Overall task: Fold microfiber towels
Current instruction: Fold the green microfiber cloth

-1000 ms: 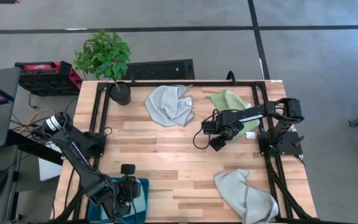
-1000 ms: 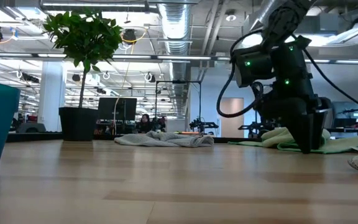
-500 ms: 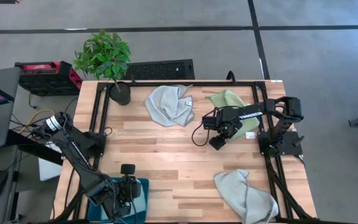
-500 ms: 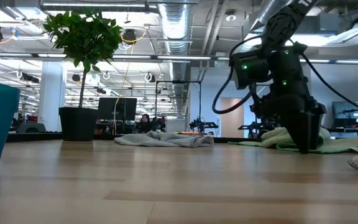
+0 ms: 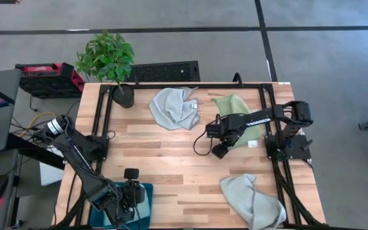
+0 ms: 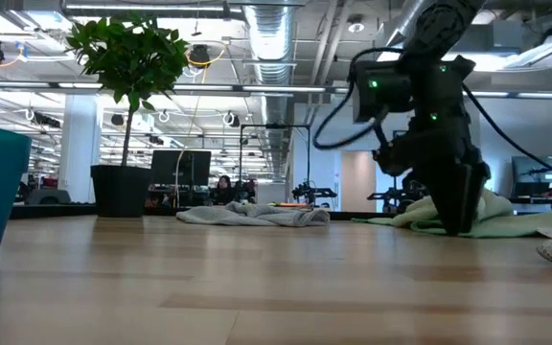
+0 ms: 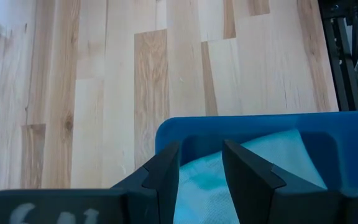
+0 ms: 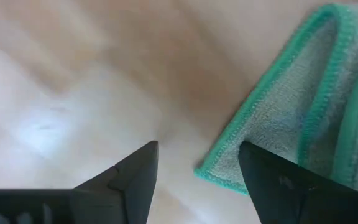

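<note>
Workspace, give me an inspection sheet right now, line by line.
Surface: wooden table, black rails along its sides.
Job's things: grey towel and green towel crumpled at the far edge; another grey towel at the near right; light blue towel in the bin.
Clutter: potted plant.
Grippers: right gripper open, beside the green towel's edge; left gripper open, above the bin.
Cables: black cable looping by the right arm.
Surroundings: grey floor, red case.
</note>
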You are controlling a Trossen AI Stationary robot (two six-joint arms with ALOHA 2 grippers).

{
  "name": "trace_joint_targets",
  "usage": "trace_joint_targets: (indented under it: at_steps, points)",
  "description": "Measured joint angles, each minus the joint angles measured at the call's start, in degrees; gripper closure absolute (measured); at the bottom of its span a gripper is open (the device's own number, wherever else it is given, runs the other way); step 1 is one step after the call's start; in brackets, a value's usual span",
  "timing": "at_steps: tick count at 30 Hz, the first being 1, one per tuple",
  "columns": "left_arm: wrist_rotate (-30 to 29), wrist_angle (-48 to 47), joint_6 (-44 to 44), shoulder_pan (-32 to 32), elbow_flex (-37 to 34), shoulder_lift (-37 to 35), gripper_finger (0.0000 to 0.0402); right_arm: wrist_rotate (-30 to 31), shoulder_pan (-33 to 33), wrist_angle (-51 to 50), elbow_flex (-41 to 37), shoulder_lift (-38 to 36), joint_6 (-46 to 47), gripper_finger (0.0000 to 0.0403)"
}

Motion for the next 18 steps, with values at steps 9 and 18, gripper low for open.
trace_joint_targets:
  at_steps: [9,18]
  points:
    - [-0.02,0.02,0.07,-0.01,0.0,0.0,0.0286,-3.02,5.43,18.15,1.69,0.42,-0.24,0.0154]
    - [0.15,0.04,0.04,-0.02,0.0,0.0,0.0286,-2.36,10.46,25.88,1.71,0.34,-0.77,0.0154]
